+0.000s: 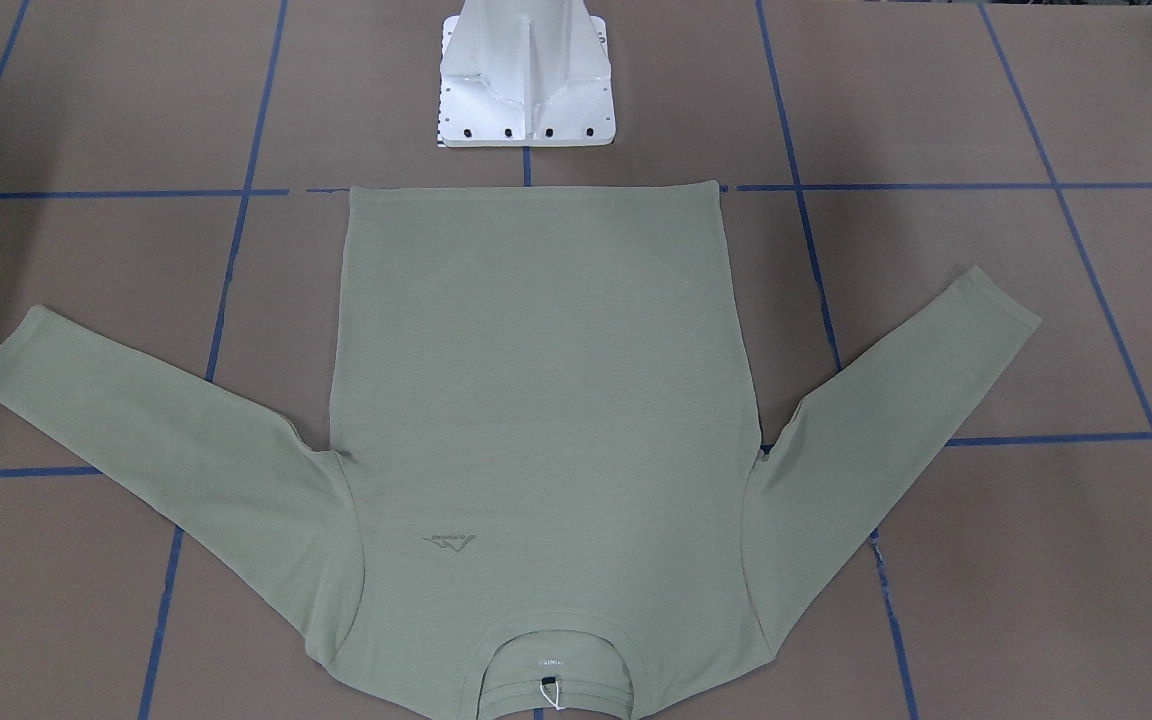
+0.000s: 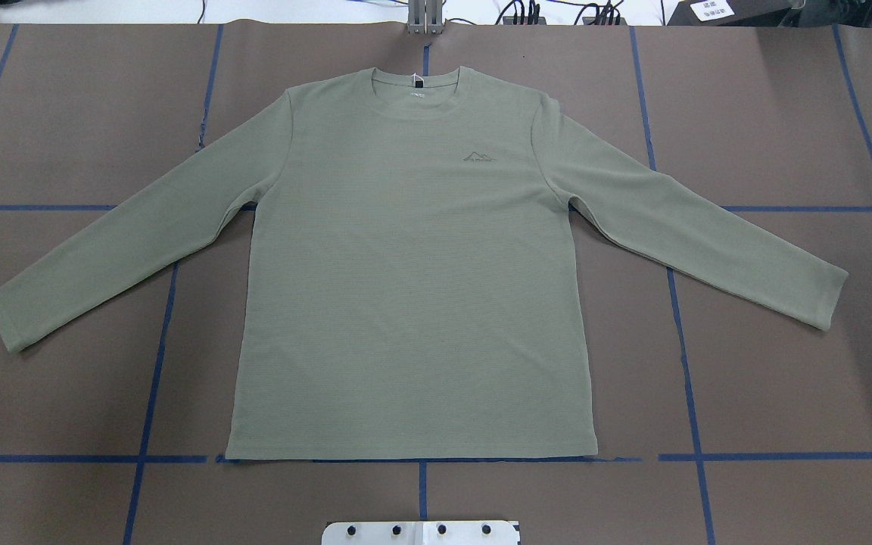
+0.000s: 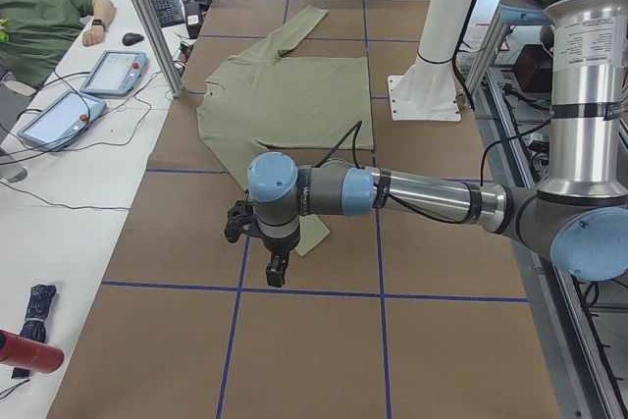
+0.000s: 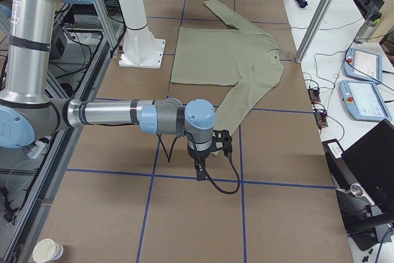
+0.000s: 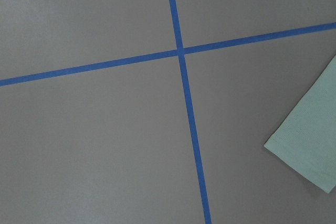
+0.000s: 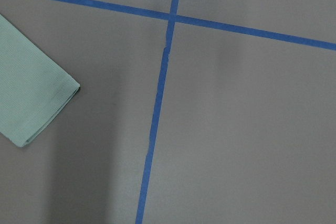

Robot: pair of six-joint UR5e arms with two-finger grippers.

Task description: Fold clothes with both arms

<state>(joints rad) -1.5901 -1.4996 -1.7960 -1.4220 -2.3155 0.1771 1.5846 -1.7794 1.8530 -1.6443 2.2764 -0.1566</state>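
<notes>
The sage-green long-sleeved shirt (image 2: 413,288) lies flat and face up on the brown table, with both sleeves spread out to the sides. Its neckline and white tag string (image 1: 548,690) point away from the robot base. In the exterior left view, my left arm (image 3: 422,198) reaches out low, and its gripper (image 3: 276,272) hangs just beyond the near sleeve cuff (image 5: 310,135). My right gripper (image 4: 201,170) hangs likewise past the other cuff (image 6: 31,98). Neither wrist view shows fingers, so I cannot tell whether either gripper is open or shut.
The white pedestal base (image 1: 526,80) stands just behind the shirt's hem. Blue tape lines (image 2: 682,333) grid the table. A person (image 3: 44,7) sits at a side desk with teach pendants (image 3: 113,71). A paper cup (image 4: 48,250) stands near the table corner.
</notes>
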